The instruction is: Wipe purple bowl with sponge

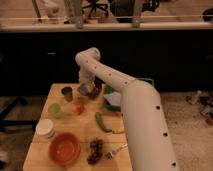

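Note:
The purple bowl (96, 90) is a small dark maroon bowl at the far middle of the wooden table (40, 150), partly hidden by my arm. My gripper (88, 89) hangs down from the white arm's elbow right at the bowl's left side. The blue-grey sponge (82, 90) shows at the gripper's tip, against the bowl's left edge. I cannot tell whether it touches the inside of the bowl.
A dark narrow cup (66, 92) stands left of the sponge. A green cup (55, 109), a small orange thing (79, 106), a white lidded tub (45, 128), the large orange bowl (64, 147), a green vegetable (102, 121), grapes (95, 149) and a green tray (112, 98) also sit on the table.

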Motion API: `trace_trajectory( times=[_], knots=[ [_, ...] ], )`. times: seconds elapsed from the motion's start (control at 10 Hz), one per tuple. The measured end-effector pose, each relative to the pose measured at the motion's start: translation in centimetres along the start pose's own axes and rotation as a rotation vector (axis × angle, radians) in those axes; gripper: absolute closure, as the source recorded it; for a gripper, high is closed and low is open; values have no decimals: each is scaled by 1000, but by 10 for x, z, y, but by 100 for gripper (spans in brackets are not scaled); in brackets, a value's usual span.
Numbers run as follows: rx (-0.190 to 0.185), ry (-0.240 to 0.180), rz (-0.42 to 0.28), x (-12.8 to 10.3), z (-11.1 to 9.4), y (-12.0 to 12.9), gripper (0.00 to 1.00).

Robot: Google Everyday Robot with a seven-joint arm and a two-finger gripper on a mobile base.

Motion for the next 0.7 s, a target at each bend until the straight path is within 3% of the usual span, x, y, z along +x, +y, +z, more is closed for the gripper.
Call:
trace_trajectory(
  times=[0.3, 0.7],
  knots=[
    [-10, -1, 1, 13, 1, -7, 100],
    [-42, -30, 27, 22, 29, 6, 100]
  ],
)
